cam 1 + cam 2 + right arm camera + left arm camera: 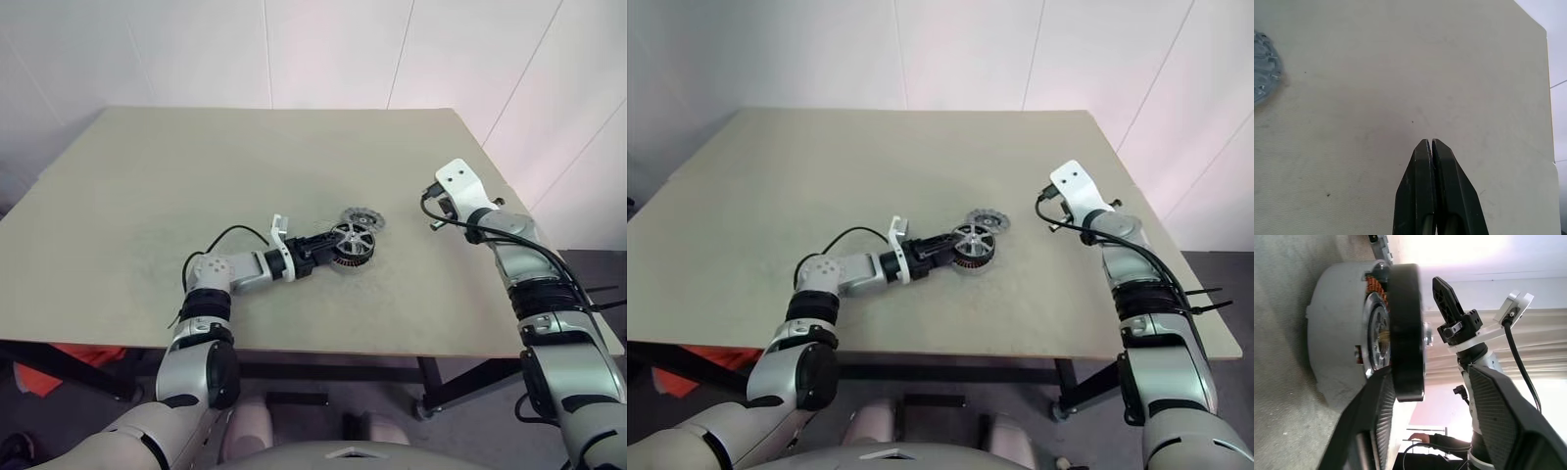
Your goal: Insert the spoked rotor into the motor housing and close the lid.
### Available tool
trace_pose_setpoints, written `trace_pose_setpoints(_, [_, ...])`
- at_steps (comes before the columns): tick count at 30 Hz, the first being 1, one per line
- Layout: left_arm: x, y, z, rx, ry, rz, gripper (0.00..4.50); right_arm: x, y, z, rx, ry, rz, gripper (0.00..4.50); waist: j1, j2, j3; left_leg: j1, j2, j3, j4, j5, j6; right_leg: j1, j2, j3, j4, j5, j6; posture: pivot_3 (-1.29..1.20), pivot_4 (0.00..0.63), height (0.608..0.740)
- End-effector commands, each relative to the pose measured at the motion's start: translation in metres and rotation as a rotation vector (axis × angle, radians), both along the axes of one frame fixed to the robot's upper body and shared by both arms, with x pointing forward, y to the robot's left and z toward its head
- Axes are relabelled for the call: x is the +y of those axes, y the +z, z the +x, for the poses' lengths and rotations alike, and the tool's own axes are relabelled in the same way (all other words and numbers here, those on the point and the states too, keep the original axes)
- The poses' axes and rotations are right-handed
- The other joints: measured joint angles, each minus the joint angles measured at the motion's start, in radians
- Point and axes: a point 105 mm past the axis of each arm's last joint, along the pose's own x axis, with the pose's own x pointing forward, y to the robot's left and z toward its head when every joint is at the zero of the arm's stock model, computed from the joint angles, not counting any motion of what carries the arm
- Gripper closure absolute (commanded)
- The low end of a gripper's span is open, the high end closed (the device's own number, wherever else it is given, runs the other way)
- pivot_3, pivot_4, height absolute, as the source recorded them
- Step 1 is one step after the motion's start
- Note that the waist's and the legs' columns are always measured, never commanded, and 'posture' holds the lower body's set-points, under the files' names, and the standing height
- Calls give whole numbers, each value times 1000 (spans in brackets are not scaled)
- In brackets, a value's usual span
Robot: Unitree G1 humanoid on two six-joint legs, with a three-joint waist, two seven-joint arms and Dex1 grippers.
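My left fingers (pixel 1376 426) stand spread around the spoked rotor (pixel 352 237), which sits in the motor housing (pixel 355 257) mid-counter (pixel 147 186). The lid (pixel 362 217) lies just behind. My right fingers (pixel 1431 161) are pressed together, empty.

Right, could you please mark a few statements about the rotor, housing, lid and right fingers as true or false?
1. The right gripper has its fingers shut. True.
2. The right gripper holds the lid. False: it holds nothing, over bare table.
3. The spoked rotor sits in the motor housing. True.
4. The lid covers the housing. False: it lies on the table beside the housing.
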Motion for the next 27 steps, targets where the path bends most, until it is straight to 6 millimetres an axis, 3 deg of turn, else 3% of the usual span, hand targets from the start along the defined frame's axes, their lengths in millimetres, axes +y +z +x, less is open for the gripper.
trace_pose_setpoints(1, [19,2,11,-32,65,59,2093,18,22,2,-74,80,23,4500,-1,0,0,0,0,0,0,0,0,0,0,0,0,0,1,0,0,740])
trace_pose_setpoints(4, [33,9,16,-68,93,72,2093,27,26,0,-83,124,48,4500,-8,0,0,1,2,0,0,0,0,-1,1,0,0,1,1,0,0,740])
trace_pose_setpoints(9, [63,20,21,-120,153,92,2093,60,41,-7,-118,270,119,4500,-14,1,0,-4,4,0,-2,1,-1,-6,4,0,0,1,1,0,0,740])
trace_pose_setpoints(13, [70,23,19,-143,158,102,2093,83,49,-14,-133,368,155,4500,-16,1,0,-10,3,0,-2,0,0,-10,3,0,0,1,1,0,0,740])
trace_pose_setpoints(17, [75,29,19,-211,192,109,2093,127,51,-38,-112,577,239,4500,-17,1,0,-11,2,0,-1,-1,1,-10,2,-1,-1,1,1,0,0,740])
trace_pose_setpoints(20, [80,31,21,-246,231,129,2093,146,34,-52,-44,647,257,4500,-17,1,0,-10,4,0,-1,-1,1,-10,2,-2,-1,1,1,0,0,740])
trace_pose_setpoints(27, [95,23,24,-244,306,182,2093,154,-22,-64,143,618,301,4500,-21,1,0,-6,3,0,-1,0,0,-6,2,-2,-1,1,1,0,0,740])
